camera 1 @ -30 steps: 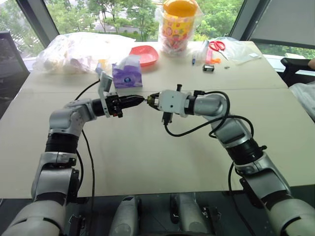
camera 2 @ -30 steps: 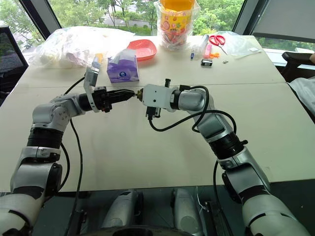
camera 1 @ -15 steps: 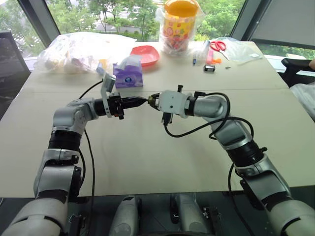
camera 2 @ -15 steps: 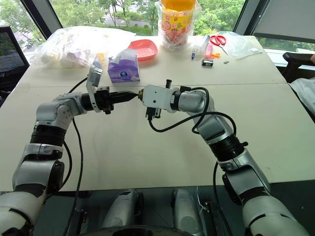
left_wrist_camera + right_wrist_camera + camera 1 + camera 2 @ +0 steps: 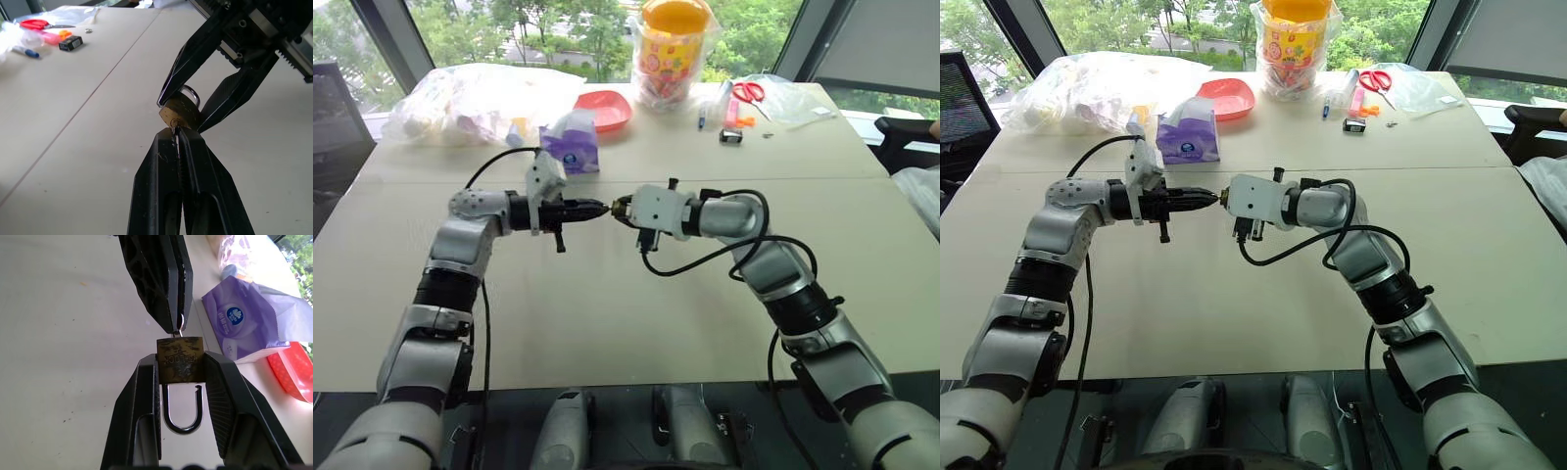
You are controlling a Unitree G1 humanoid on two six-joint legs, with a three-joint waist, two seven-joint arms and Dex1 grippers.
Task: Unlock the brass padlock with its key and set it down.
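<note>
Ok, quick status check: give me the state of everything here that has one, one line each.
brass padlock: shackle sprung open at one end, body clamped, held above the table.
key: in the keyhole, pinched.
left tool: shut on the key.
right tool: shut on the padlock body.
scissors: closed, lying at the table's far edge.

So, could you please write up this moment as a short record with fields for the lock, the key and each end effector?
padlock: brass padlock, held above the table, not yet set down
shackle: one end looks free of the body, so it appears unlocked
key: key in the keyway at the padlock's base
left end effector: left end effector shut on the key
right end effector: right end effector shut on the padlock's body
background: purple tissue pack, red dish
</note>
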